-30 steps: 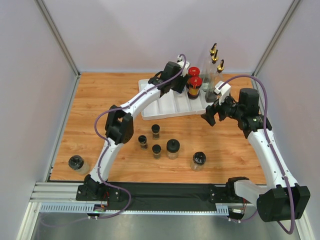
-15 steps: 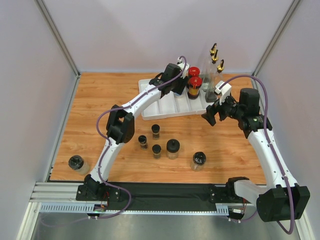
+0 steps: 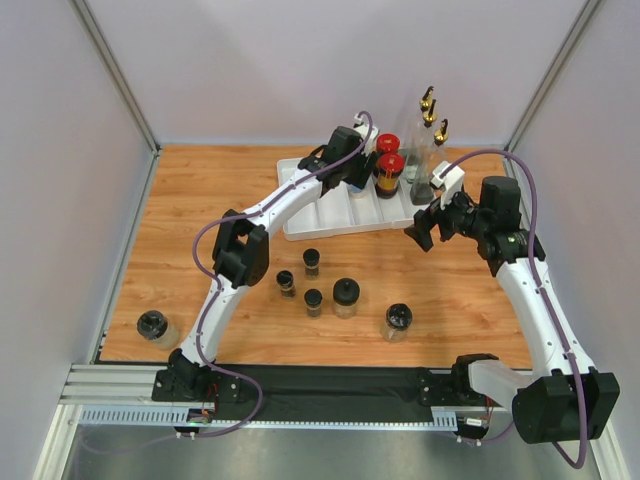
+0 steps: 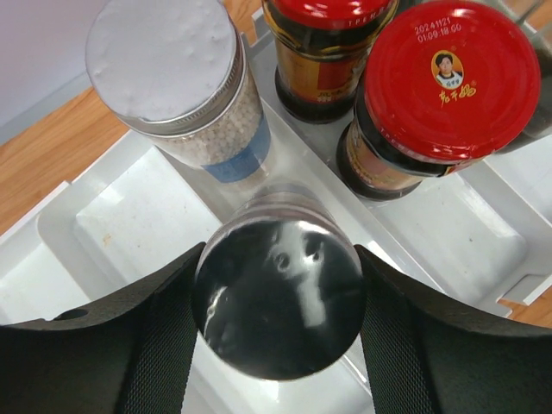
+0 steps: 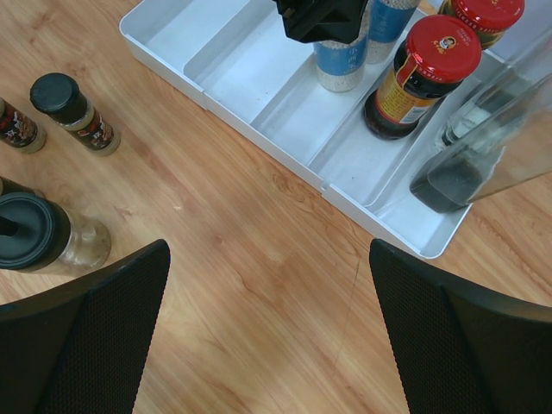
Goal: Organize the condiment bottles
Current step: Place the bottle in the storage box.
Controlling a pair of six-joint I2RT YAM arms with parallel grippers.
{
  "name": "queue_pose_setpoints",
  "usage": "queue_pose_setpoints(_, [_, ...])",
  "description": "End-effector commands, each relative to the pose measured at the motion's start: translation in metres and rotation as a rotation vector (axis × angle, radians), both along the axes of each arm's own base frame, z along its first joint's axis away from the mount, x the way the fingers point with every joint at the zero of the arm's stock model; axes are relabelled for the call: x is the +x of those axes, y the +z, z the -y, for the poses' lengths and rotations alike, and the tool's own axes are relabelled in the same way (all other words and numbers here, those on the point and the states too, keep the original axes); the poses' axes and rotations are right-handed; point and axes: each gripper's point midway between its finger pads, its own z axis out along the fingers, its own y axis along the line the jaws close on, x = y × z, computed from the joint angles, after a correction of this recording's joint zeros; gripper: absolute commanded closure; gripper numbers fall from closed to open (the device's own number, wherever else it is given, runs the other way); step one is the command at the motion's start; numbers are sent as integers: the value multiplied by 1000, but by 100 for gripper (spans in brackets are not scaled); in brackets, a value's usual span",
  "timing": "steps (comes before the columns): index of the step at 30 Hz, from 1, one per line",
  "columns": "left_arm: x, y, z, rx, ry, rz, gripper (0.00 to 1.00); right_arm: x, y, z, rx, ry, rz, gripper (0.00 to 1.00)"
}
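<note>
A white tray (image 3: 310,215) at the back of the table (image 3: 200,200) holds two red-capped jars (image 3: 388,165), with tall bottles (image 3: 428,130) at its right end. Six black-lidded jars (image 3: 346,296) stand loose on the wood, nearer the arms.

The left gripper (image 4: 276,328) straddles a grey-lidded jar (image 4: 276,293) standing in the tray. Its fingers (image 4: 155,345) hug the lid on both sides, though I cannot tell whether they press it. A second grey-lidded jar (image 4: 172,78) stands just behind, and the red-capped jars crowd its right.

The right gripper (image 5: 267,345) hovers over bare wood in front of the tray, jaws wide, nothing between them.
</note>
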Motion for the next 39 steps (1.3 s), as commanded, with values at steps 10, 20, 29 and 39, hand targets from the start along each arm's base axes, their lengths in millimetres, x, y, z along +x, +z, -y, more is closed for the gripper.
queue_pose_setpoints(10, [13, 78, 7, -140, 22, 149, 19, -4, 6, 3, 4, 8, 30, 0])
queue_pose_setpoints(20, [-10, 129, -9, -149, -1, 199, 12, -4, 7, 7, 14, -2, 29, 0])
queue_pose_setpoints(29, [-53, 170, -47, -134, 5, 236, 7, -5, 6, 6, 17, 5, 26, 0])
queue_pose_setpoints(39, [-102, 172, -116, -106, 111, 207, 4, -4, 4, 5, 16, 13, 24, 0])
